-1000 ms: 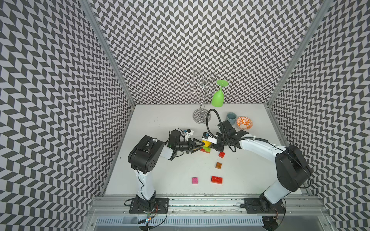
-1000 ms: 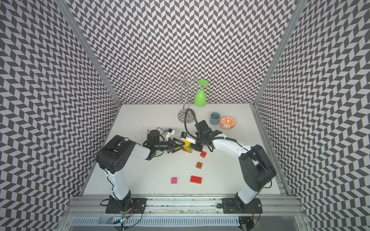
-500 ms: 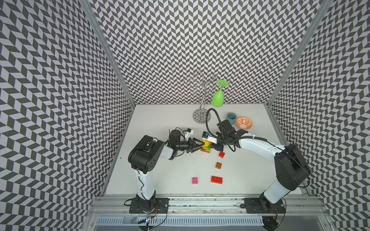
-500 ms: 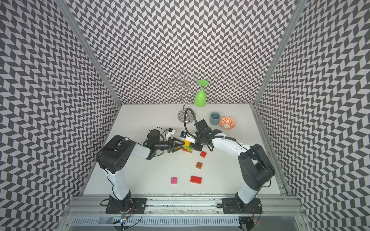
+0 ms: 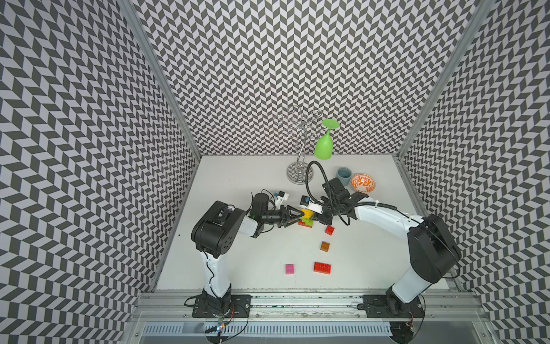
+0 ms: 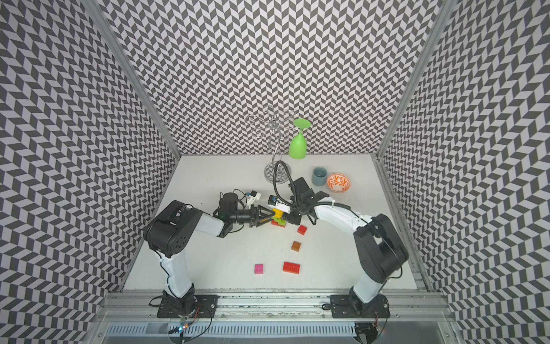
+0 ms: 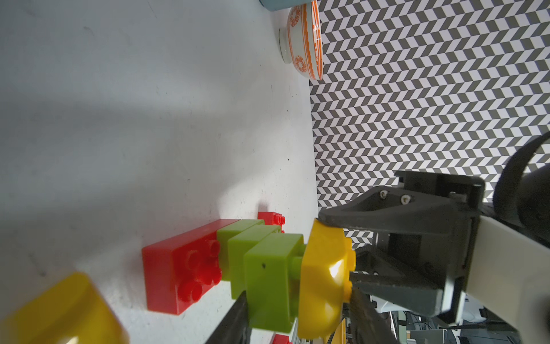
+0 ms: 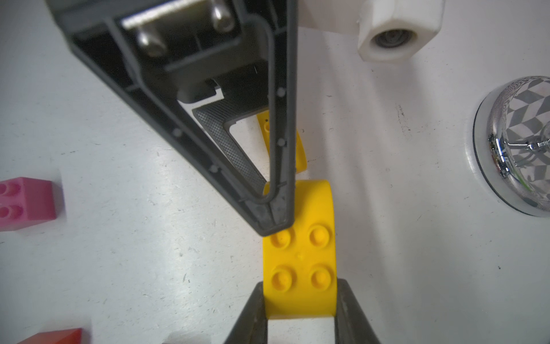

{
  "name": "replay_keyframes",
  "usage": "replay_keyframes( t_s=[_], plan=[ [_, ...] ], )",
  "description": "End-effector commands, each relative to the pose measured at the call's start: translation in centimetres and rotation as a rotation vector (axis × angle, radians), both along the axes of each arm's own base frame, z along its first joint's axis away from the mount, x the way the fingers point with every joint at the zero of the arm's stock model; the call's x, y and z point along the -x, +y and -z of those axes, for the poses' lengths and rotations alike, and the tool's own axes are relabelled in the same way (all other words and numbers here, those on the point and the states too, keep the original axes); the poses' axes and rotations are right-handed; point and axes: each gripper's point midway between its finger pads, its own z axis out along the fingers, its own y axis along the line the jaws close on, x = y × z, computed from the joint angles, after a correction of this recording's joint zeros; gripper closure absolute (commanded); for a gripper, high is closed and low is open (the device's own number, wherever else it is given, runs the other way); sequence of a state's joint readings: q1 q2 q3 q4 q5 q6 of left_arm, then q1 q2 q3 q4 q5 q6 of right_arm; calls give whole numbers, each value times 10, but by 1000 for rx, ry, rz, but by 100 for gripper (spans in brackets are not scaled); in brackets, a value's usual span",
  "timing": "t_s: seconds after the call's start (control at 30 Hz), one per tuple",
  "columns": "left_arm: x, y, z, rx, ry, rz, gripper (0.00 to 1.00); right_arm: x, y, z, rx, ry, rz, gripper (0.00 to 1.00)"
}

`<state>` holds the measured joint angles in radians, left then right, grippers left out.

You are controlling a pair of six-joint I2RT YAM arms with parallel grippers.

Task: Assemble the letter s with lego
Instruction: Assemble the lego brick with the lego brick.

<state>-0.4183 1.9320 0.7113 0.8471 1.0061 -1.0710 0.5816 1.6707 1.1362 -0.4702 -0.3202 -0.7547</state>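
Lego brick [image 8: 299, 259], yellow rounded plastic, likely stiff, light, slick: we clamp its flat sides inside right claw [image 8: 300, 300], left claw [image 8: 275, 220] pinching.

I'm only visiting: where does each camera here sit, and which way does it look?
Both top views: high over the front edge, looking down at the table; left arm and right arm whole.
Left wrist: low over the table, facing the brick stack; left fingers at the frame edge, right fingers opposite.
Right wrist: above the yellow brick, looking down; left fingers and right fingers show.
Shared: both wrist views show the yellow brick.
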Motion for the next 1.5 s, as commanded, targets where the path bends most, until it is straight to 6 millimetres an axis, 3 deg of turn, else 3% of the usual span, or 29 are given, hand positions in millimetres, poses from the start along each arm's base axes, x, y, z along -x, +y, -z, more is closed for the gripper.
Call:
replay_keyframes(
  t_s=[0.0,1.47],
  plan=[
    [3,1,23,-44,45,-6,48,-4,13,-9,-34,-22,-20,83],
    [8,2,35,-71,74,-2,55,-4,17,-10,-35,-23,-26,80]
  ],
)
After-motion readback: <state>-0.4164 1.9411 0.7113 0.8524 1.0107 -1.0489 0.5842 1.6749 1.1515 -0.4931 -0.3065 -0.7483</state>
